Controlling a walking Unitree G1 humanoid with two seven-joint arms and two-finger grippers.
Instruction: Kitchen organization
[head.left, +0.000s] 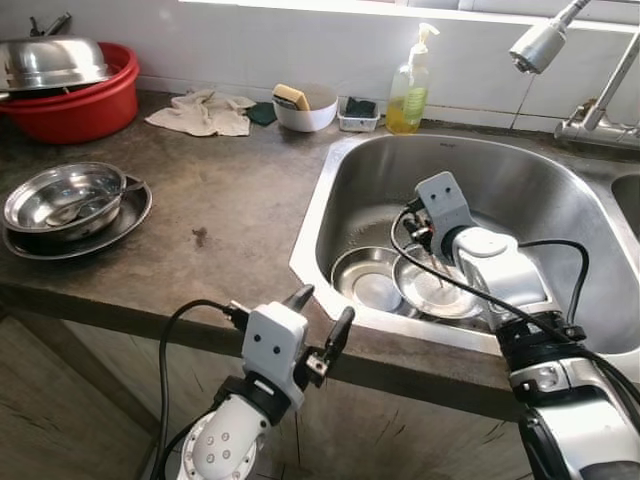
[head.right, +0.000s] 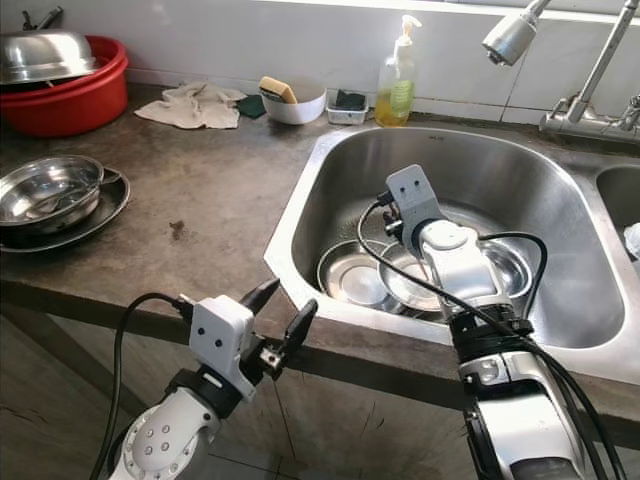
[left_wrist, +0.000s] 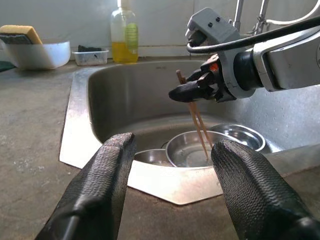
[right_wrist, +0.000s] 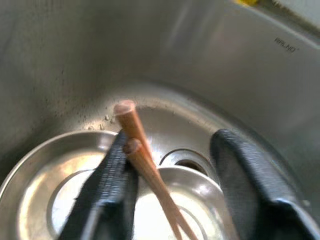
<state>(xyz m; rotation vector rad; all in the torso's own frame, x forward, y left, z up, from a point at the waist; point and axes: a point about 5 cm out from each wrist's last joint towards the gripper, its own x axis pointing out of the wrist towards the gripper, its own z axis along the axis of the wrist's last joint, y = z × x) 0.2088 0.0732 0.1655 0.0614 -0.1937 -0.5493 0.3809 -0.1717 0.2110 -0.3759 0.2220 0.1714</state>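
Grey stone bench (head.left: 230, 190), one stainless steel sink (head.left: 560, 200) set in it. Three shallow steel bowls (left_wrist: 192, 147) on the sink floor. Two thin brown wooden chopsticks (left_wrist: 197, 122), near upright, tips down over the middle bowl. Right pincer (left_wrist: 192, 90) inside the sink above the bowls; in its wrist view the chopsticks lie against one finger (right_wrist: 112, 185), the other finger well apart, so grip cannot be told. Left pincer (head.left: 322, 312) released, wide open, empty, over the bench's front edge.

Head and wrist views sharing sink (head.left: 560, 300)
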